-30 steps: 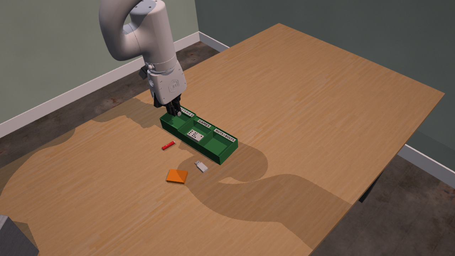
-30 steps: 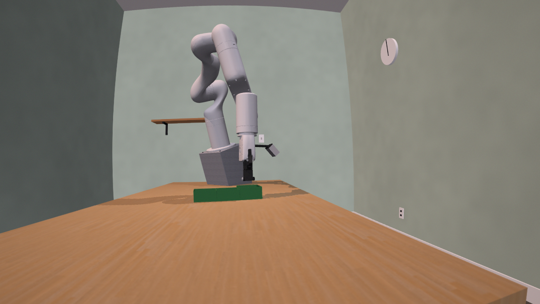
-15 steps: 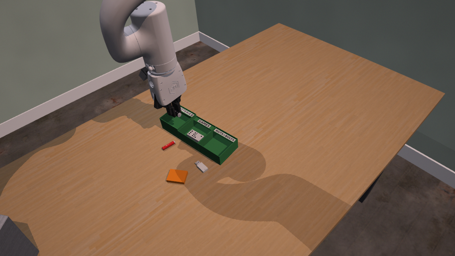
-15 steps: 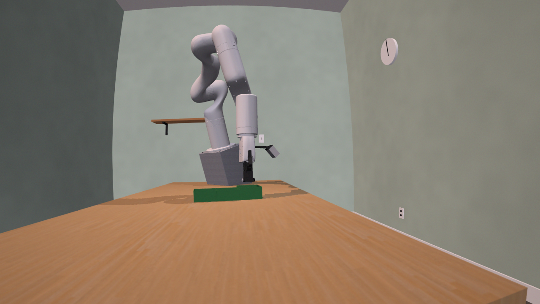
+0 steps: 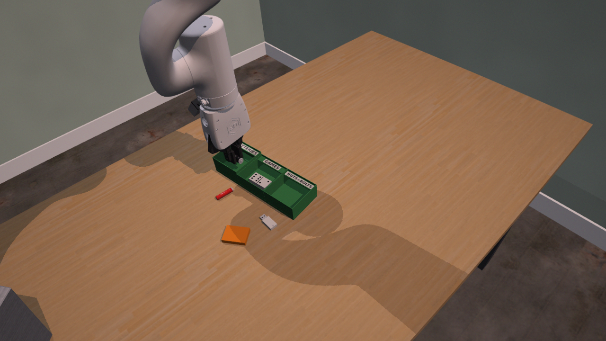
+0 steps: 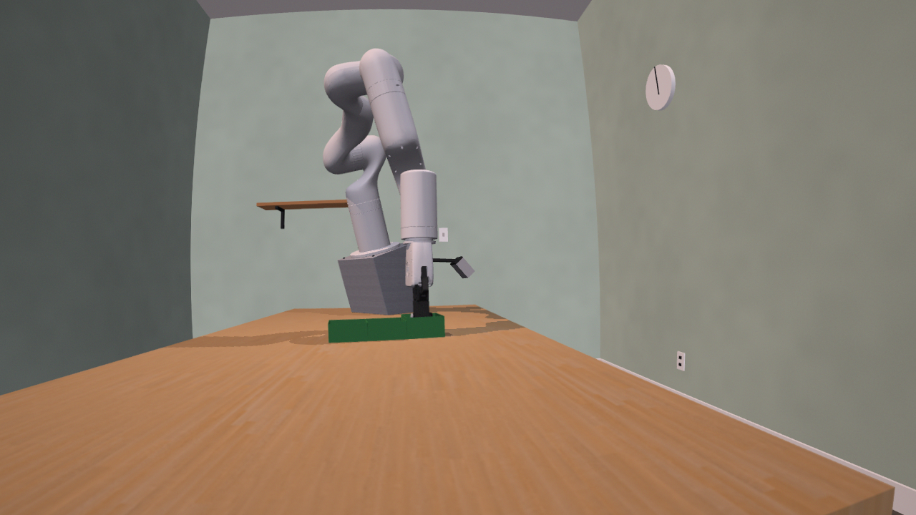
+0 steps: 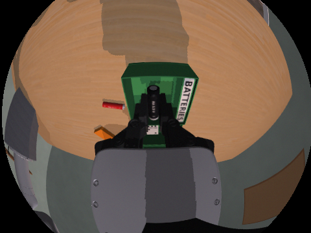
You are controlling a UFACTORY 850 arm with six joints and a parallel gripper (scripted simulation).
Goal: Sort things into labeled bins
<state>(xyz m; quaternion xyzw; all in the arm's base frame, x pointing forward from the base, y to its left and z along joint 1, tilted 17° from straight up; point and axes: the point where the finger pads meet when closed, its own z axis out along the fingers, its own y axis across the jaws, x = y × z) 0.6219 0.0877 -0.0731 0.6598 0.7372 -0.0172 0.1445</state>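
Observation:
A green tray of three bins (image 5: pixel 264 180) stands on the table, labelled BATTERIES, GAMES and NUTS+BOLTS. My gripper (image 5: pixel 234 158) is shut on a small dark battery (image 7: pixel 153 105) and holds it low inside the BATTERIES bin (image 7: pixel 157 90). A white domino (image 5: pixel 259 180) lies in the GAMES bin. The NUTS+BOLTS bin (image 5: pixel 293 193) looks empty. A red battery (image 5: pixel 224 193) lies on the table left of the tray. An orange flat block (image 5: pixel 235 234) and a white USB stick (image 5: pixel 267 221) lie in front of the tray.
The robot's grey base (image 6: pixel 374 286) stands behind the tray. In the exterior view the tray (image 6: pixel 386 327) hides the loose things. The table edge runs along the right and the front.

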